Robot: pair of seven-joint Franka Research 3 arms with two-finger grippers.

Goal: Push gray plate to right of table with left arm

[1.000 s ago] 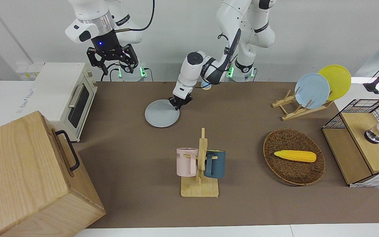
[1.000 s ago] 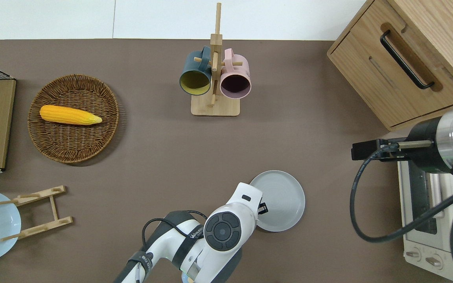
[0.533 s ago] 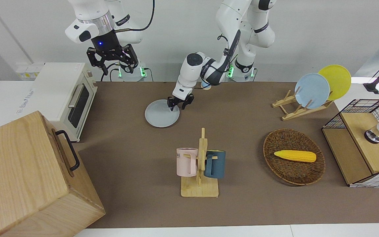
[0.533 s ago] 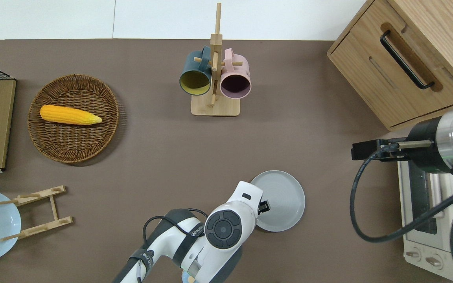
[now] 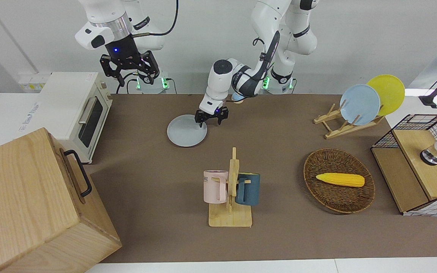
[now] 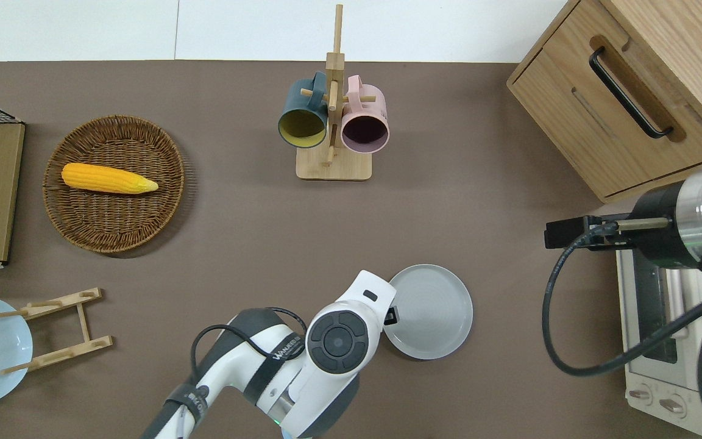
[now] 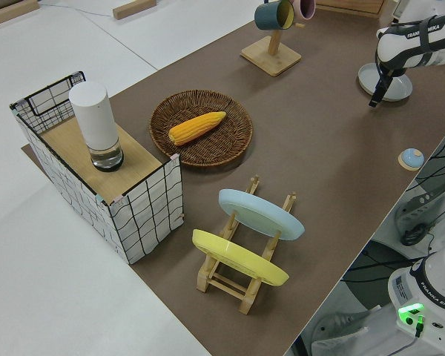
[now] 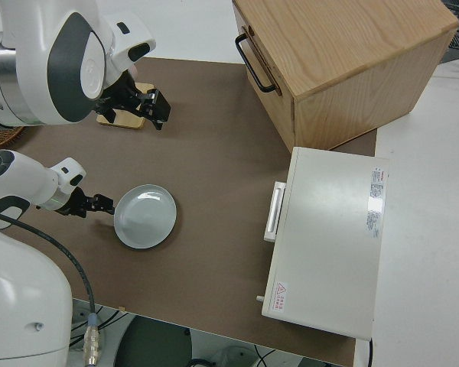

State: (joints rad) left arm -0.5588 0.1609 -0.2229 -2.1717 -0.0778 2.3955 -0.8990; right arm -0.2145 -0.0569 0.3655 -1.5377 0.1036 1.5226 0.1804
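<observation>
Matte brown, the table (image 5: 286, 125) carries one round, smooth gray plate (image 5: 186, 131) with a low rim — nearer the robots than the wooden mug rack (image 5: 230, 197) with its two mugs. At that rim toward the left arm's end, the left gripper (image 5: 211, 118) hangs with fingers spread — the right arm is parked.

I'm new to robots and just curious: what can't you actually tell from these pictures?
- Whether the left gripper touches the gray plate: in the overhead view the arm's own wrist covers the fingertips.
- What is inside the toaster oven: its dark door hides it.
- The yellow plate: cut off in the overhead view.
- The right arm is parked.
</observation>
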